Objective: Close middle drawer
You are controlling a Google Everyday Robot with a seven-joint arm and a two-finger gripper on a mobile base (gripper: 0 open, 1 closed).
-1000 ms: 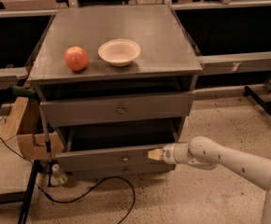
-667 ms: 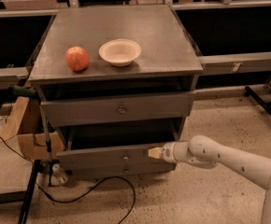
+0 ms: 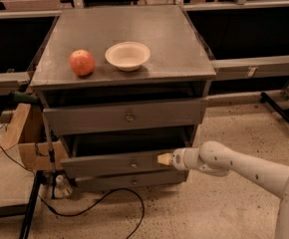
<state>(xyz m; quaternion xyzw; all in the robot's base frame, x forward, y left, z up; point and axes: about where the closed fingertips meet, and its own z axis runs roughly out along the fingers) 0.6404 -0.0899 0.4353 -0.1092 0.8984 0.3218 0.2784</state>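
The middle drawer (image 3: 114,164) is a grey metal drawer with a small round centre knob (image 3: 133,165). It stands pulled out a little from the grey cabinet (image 3: 194,39), below the taller top drawer front (image 3: 124,116) and above the lowest drawer front (image 3: 129,181). My gripper (image 3: 163,159) comes in from the right on a white arm (image 3: 239,168). Its yellowish tip touches the right end of the middle drawer's front.
On the cabinet top lie a red apple (image 3: 81,62) and a white bowl (image 3: 127,55). A cardboard box (image 3: 27,143) stands left of the cabinet. A black cable (image 3: 104,203) runs over the floor in front. Dark tables (image 3: 254,24) stand behind.
The arm and gripper have hardly moved. The middle drawer has moved in a little.
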